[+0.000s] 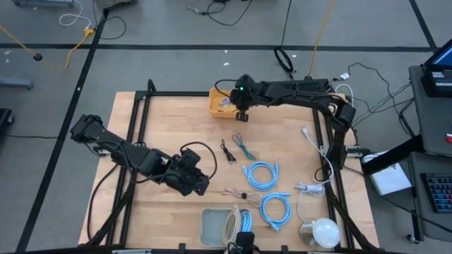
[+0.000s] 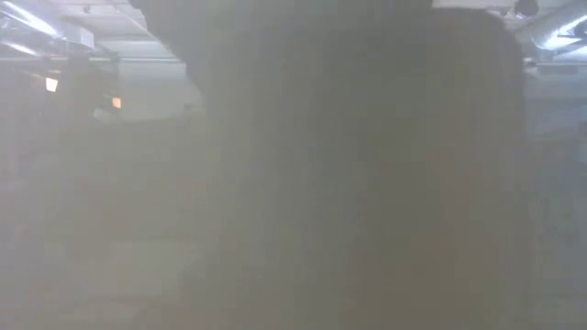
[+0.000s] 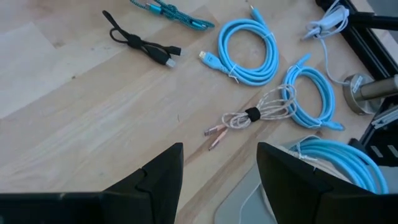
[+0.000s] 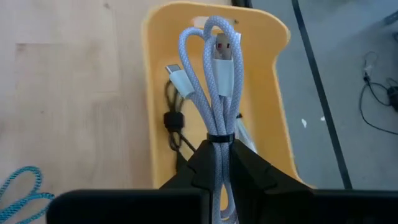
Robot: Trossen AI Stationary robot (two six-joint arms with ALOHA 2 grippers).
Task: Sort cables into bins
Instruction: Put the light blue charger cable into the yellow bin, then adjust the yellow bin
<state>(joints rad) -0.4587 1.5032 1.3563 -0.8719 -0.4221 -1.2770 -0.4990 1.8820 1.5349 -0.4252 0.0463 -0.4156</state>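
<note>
My right gripper (image 4: pixel 221 146) is shut on a pale grey braided cable bundle (image 4: pixel 214 74) above the orange-yellow bin (image 4: pixel 261 81), which stands at the table's far edge (image 1: pixel 220 107); a thin black cable (image 4: pixel 173 121) lies inside it. My left gripper (image 3: pixel 217 174) hovers open over the table's near middle (image 1: pixel 200 182). Ahead of it lie a black cable (image 3: pixel 140 43), a teal cable (image 3: pixel 171 11), two light-blue coils (image 3: pixel 245 53) (image 3: pixel 308 99) and a thin clear cable (image 3: pixel 249 116). The grey bin (image 1: pixel 212 226) holds a beige coil (image 1: pixel 232 226) and a light-blue coil (image 3: pixel 342 158). My right gripper pinches the pale grey bundle between its two fingers, just behind the black tie (image 4: pixel 221 137) around its strands. The fingers point down, slanting toward the bin. The looped end (image 4: pixel 214 28) and both plugs (image 4: pixel 224 59) stick out beyond the fingertips over the bin's hollow.
A loose white cord with plug (image 1: pixel 314 152) runs along the table's right side, and a round white dome (image 1: pixel 323 231) sits at the near right corner. Dark frame bars edge the table. Bare wood lies left of the left gripper. The low view is blocked by something close.
</note>
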